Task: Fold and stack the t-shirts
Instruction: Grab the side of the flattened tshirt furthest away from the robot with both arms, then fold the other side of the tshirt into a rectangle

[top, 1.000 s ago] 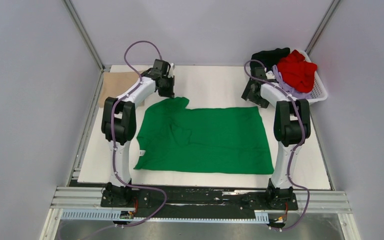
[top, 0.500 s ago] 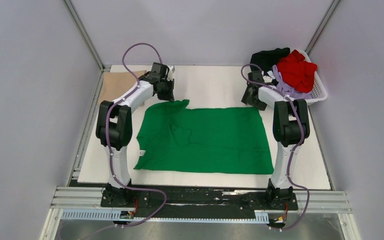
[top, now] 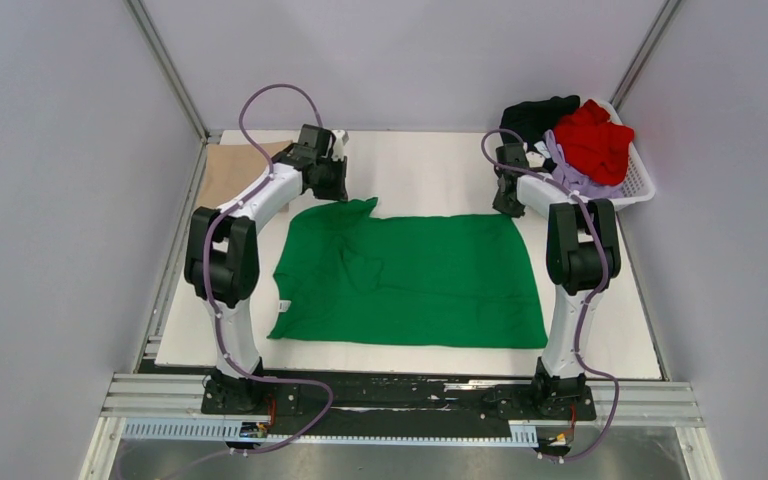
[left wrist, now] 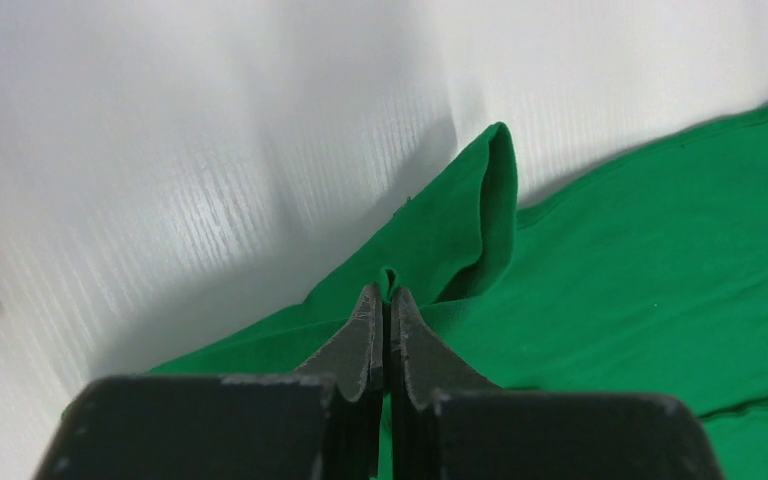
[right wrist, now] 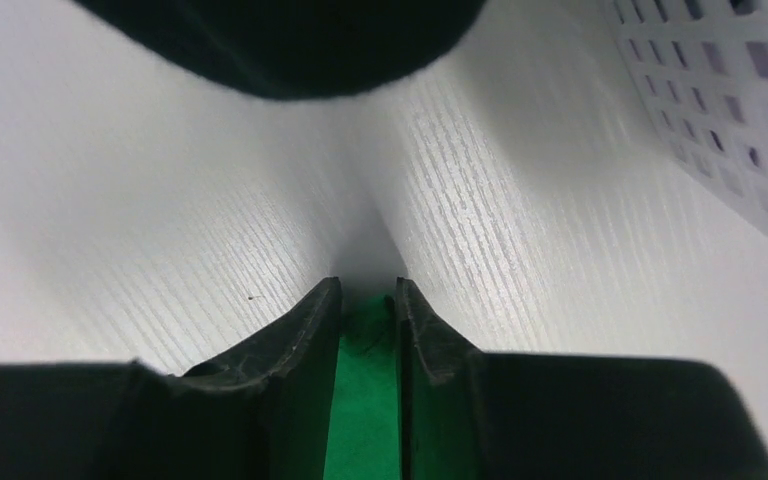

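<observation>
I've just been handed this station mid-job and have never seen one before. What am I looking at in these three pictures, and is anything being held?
Two robot arms are bolted at the near edge of a white table. The wide picture looks down from above and behind them. The other two come from a camera on each wrist, looking along that arm's own claw.

A green shirt lies spread on the table. The left claw is shut on its far left edge, where a small peak of cloth stands up. The right claw is at the far right corner, with green cloth between its closing fingers.

A flat tan sheet lies at the far left. A basket at the far right holds a black shirt, a red shirt and a lavender shirt.
</observation>
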Controlling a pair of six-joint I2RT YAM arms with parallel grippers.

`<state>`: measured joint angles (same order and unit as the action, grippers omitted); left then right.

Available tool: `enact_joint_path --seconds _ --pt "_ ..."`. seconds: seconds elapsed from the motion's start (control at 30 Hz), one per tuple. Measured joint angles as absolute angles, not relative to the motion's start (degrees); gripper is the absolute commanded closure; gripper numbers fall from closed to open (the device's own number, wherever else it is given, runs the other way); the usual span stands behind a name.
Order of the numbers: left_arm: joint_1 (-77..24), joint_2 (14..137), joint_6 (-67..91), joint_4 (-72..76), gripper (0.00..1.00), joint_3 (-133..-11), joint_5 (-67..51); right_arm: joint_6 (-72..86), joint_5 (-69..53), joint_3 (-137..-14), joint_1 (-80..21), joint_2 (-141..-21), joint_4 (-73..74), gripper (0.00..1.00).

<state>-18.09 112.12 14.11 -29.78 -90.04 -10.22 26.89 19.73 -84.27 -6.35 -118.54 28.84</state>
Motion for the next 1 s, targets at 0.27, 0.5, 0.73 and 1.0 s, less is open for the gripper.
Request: enact_joint_path --seconds 0.27,0.5,0.73,1.0 --pt "-18.48 110.37 13.76 -29.74 1.00 -89.10 -10.24 25.32 21.19 -83.22 -6.74 -117.71 29.28 1.00" --pt "-20.16 103.72 13.78 -29.12 1.00 -82.13 -8.71 23.77 23.59 -77.21 -8.78 -112.53 29.61 1.00" --pt "-21.74 93.86 14.09 -28.51 1.00 -74.35 -6.96 23.88 24.45 -69.36 -10.48 -103.24 30.00 1.00" --pt "-22.06 82.59 16.03 -28.14 1.00 -67.33 -5.04 24.18 24.99 -62.85 -11.57 -90.74 31.53 0.99"
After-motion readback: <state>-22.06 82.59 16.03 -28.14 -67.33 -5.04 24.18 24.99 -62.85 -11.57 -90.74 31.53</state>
